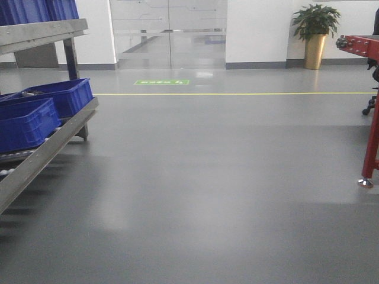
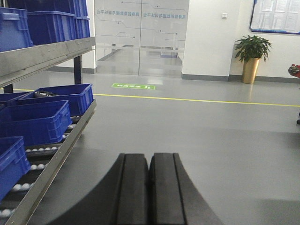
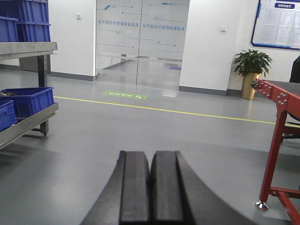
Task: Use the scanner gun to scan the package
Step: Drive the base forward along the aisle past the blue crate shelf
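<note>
Plainly left gripper (image 2: 149,161) and right gripper (image 3: 150,159) sit closed, empty

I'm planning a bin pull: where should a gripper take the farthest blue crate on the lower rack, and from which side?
Probably the top rim of the blue crate on its aisle-facing wall, coming from the open floor side: it sits upright and open-topped, and the rack's upper shelf overhangs it.

Blue bins (image 1: 59,96) on roller rack (image 1: 47,155), potted plant (image 1: 315,29), red frame (image 1: 372,142)
</note>
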You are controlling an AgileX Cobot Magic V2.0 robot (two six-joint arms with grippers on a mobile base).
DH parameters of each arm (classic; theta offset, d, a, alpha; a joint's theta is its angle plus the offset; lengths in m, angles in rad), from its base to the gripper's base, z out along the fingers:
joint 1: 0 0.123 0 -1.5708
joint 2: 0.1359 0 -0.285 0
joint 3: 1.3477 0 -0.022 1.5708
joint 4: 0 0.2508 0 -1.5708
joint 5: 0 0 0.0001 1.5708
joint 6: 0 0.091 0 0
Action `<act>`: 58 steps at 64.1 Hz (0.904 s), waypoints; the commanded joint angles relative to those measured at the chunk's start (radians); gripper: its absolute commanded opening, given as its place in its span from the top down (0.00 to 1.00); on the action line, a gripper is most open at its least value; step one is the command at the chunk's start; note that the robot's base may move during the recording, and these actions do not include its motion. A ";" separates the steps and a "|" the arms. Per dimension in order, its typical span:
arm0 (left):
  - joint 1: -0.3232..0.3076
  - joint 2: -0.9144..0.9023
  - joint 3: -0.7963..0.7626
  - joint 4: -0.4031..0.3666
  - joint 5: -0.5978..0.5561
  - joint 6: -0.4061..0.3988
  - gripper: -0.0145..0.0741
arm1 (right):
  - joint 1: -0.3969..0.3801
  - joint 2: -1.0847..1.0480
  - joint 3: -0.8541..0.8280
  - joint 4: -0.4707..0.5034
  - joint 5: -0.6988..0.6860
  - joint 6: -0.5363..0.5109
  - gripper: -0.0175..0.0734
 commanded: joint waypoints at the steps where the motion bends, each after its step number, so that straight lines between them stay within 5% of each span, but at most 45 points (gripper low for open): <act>1: -0.005 -0.004 -0.002 0.000 -0.017 -0.004 0.96 | 0.001 -0.003 0.001 -0.005 -0.018 -0.002 0.99; 58: -0.005 -0.004 -0.002 0.000 -0.017 -0.004 0.96 | 0.001 -0.003 0.001 -0.005 -0.018 -0.002 0.99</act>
